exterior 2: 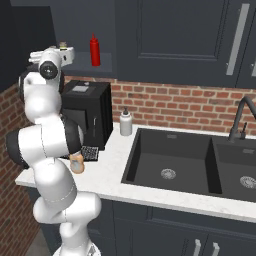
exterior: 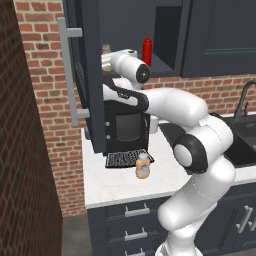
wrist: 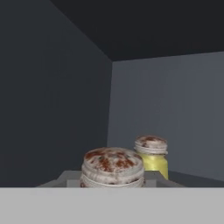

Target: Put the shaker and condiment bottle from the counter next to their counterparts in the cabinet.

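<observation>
In the hand view my gripper is shut on the shaker, whose brown-speckled white cap sits close between the fingers. It is inside the cabinet, just above the shelf. Behind it to the right stands the mustard-yellow counterpart shaker. The hand reaches in behind the open cabinet door. The red squeeze bottle stands further right on the shelf. The peach-orange condiment bottle stands on the counter in front of the coffee machine.
A black coffee machine stands under the cabinet with its drip grate at the front. A white soap dispenser sits beside the dark sink with its faucet. A brick wall closes the left side.
</observation>
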